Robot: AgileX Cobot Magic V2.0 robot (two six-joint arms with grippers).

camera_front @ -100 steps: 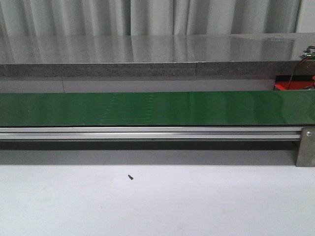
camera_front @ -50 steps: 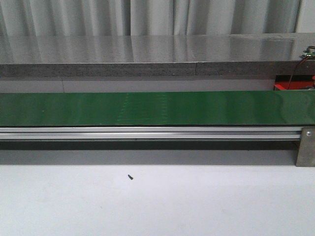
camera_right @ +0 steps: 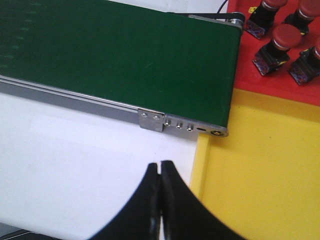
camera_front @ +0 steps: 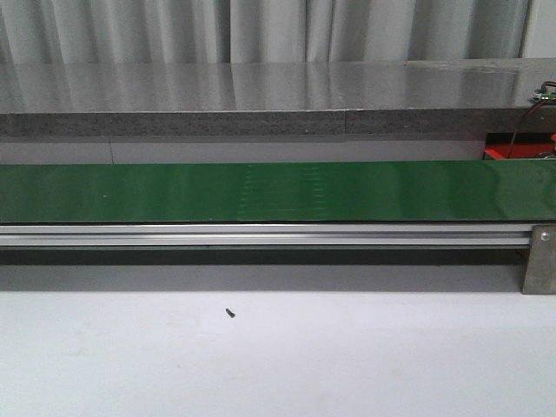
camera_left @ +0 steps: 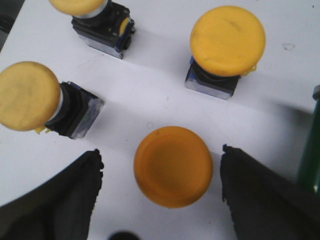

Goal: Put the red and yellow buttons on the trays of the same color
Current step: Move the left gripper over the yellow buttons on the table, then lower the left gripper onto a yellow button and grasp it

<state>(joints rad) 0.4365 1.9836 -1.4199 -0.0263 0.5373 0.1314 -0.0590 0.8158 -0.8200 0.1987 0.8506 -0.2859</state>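
Grey curtain (camera_front: 261, 30) behind stone counter (camera_front: 261, 87)

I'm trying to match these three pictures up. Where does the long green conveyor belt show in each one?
Front view: the long green conveyor belt runs straight across the middle, above the aluminium rail.
Left wrist view: only a dark green sliver at the right edge, probably the belt.
Right wrist view: its end fills the upper left, stopping beside the red tray.
Shared landmark: the aluminium rail along the belt, in the front and right wrist views.
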